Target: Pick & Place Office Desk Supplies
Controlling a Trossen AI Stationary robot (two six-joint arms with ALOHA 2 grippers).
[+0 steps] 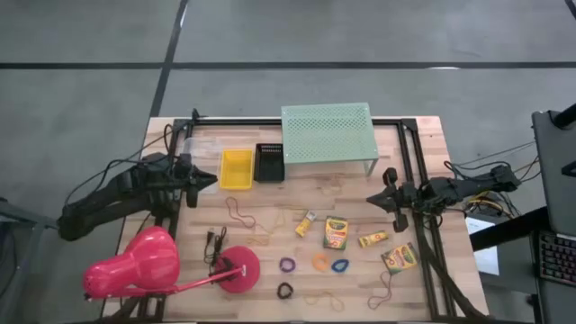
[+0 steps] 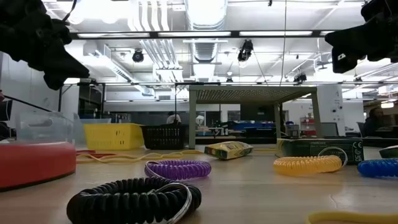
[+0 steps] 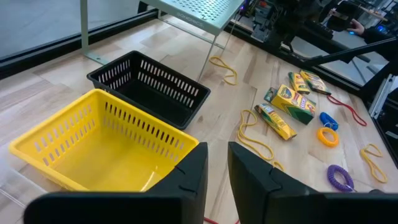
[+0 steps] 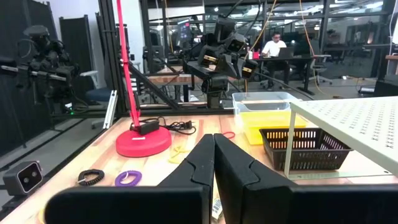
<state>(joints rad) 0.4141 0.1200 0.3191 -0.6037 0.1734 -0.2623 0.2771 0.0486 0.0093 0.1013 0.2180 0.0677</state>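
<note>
Black ring loop lay nearest; beyond it, the left gripper hovered narrowly parted, empty, above the yellow basket, while the right gripper hung closed, empty.

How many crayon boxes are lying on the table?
4: a small one nearest the baskets, the biggest beside it, one further right, and one near the right edge. None looks hidden.

**Both arms raised, nothing held**

The left gripper is held above the table at its left side, its fingers parted by a narrow gap with nothing between them. The right gripper is held above the right side, its fingers pressed together and empty.
</note>
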